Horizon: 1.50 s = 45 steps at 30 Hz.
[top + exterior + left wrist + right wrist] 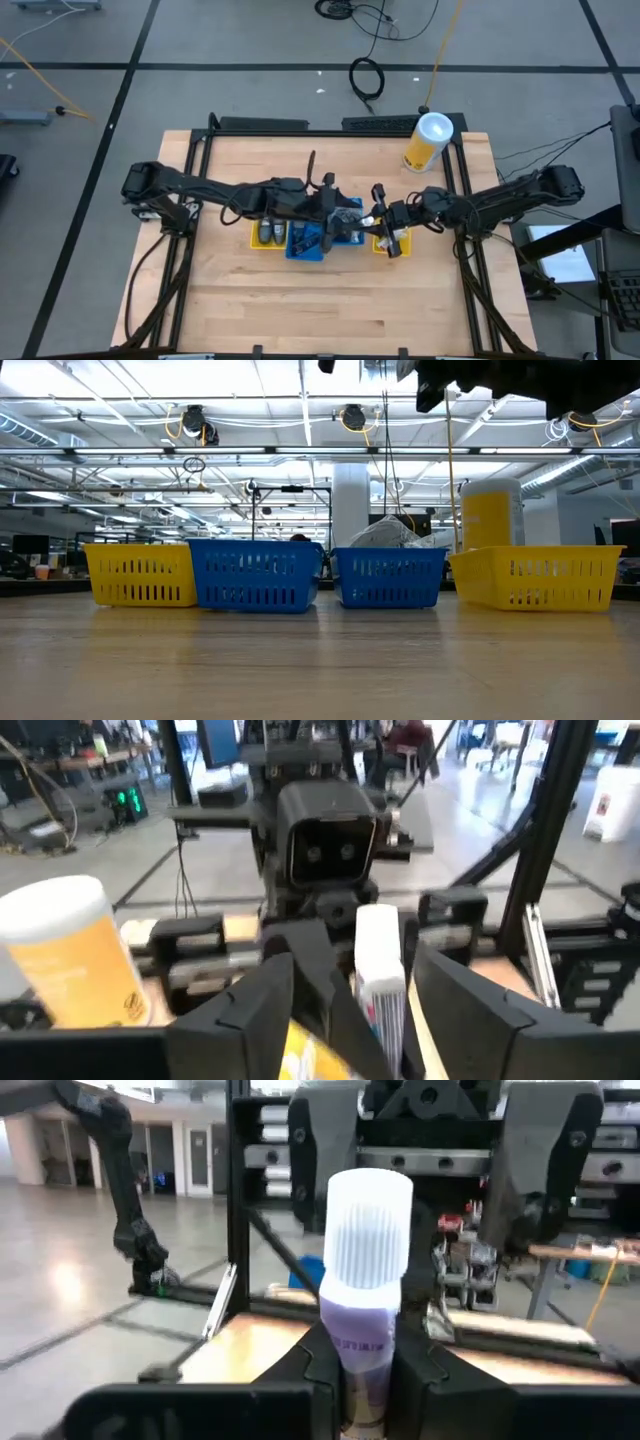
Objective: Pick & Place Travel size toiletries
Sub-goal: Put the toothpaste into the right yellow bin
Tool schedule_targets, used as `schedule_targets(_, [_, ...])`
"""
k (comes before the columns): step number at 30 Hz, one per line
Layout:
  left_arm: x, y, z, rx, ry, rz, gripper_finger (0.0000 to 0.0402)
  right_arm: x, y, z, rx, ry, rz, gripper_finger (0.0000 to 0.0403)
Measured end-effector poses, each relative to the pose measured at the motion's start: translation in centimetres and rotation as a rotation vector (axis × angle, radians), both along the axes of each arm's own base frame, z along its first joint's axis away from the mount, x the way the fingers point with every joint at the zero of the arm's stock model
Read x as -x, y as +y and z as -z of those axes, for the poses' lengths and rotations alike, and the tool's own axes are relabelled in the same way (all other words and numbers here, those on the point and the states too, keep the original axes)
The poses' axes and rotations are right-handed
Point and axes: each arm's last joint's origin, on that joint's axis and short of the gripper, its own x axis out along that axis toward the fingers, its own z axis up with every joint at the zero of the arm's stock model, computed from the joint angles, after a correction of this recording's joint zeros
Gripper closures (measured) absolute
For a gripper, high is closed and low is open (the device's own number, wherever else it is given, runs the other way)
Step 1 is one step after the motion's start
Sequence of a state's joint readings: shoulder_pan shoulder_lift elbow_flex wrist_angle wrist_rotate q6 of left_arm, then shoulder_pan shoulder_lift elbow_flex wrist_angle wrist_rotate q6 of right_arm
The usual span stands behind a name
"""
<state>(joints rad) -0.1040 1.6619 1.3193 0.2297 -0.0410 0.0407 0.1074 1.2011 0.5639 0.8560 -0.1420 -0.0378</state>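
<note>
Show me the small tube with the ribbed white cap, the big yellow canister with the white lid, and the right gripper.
small tube with ribbed white cap (368, 1230), right wrist view, on its cap.
big yellow canister with white lid (434, 130), high view, on its lid.
right gripper (366, 1365), right wrist view, between its fingertips, shut on the tube.

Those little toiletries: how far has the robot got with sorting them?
Partway, it seems. Some small items already lie in the yellow bin and the blue bin. In hand: the right gripper is shut on a white-capped tube, facing the open left gripper, above the bins. Left to do: placing that tube; how many more remain cannot be told.
</note>
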Motion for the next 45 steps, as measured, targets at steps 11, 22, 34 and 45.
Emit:
schedule_targets(11, [1.7, 0.4, 0.1, -0.002, 0.172, -0.087, 0.0174, 2.5, -0.4, -0.2, -0.022, 0.207, 0.034, 0.0366])
schedule_targets(22, [2.4, 0.6, 1.8, 0.020, 0.355, -0.167, 0.0174, 6.0, -0.8, 0.6, -0.075, 0.484, 0.074, 0.0365])
schedule_targets(34, [2.6, 0.2, 2.0, 0.021, 0.379, -0.192, 0.0174, 8.2, -1.5, 2.6, -0.112, 0.754, 0.259, 0.0365])
schedule_targets(45, [2.6, 0.1, 2.0, 0.024, 0.383, -0.191, 0.0174, 8.8, -1.6, 5.3, -0.119, 0.839, 0.297, 0.0348])
